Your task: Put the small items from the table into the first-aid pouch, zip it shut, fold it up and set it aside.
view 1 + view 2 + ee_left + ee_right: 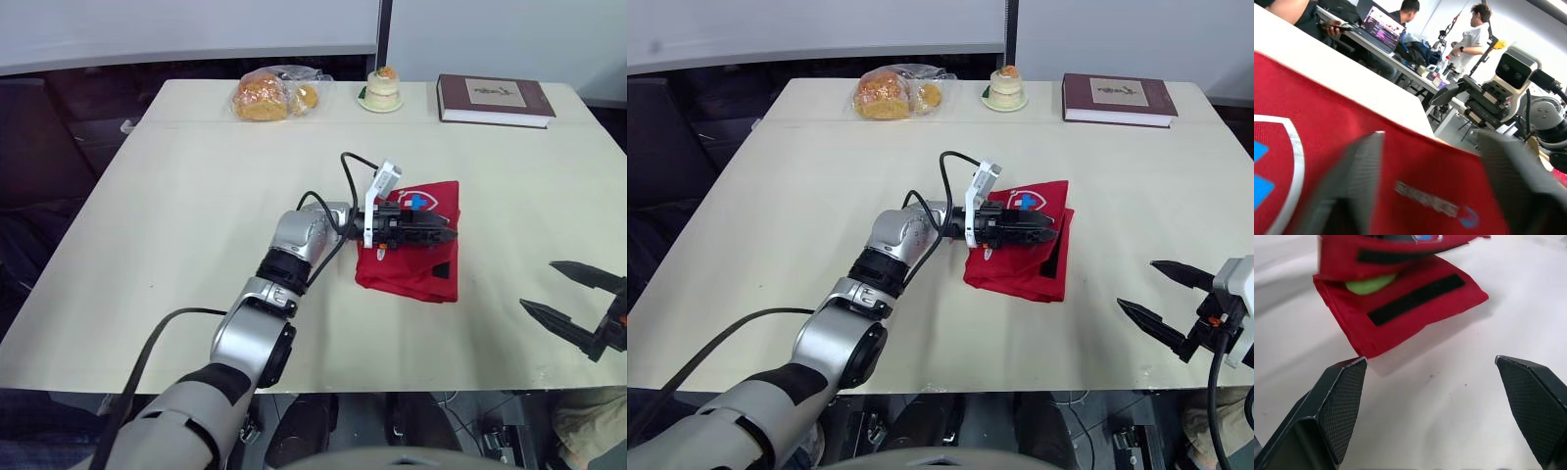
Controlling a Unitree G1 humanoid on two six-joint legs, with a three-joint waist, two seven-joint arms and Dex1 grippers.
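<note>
The red first-aid pouch [421,272] lies partly folded in the middle of the table, with its white shield and blue cross [419,202] facing up. My left gripper [446,235] hovers above the folded part, partly open, with red cloth [1431,161] showing between its fingers. In the right wrist view the upper layer sits slightly raised over the lower panel and its black strip [1418,298]. A green item [1369,284] peeks out between the two layers. My right gripper [538,284] hovers open over bare table to the right of the pouch, holding nothing.
At the table's far edge are a bag of bread [269,95], a small cake on a plate [380,90] and a brown book [495,100]. People [1469,34] stand by desks beyond the table's right side.
</note>
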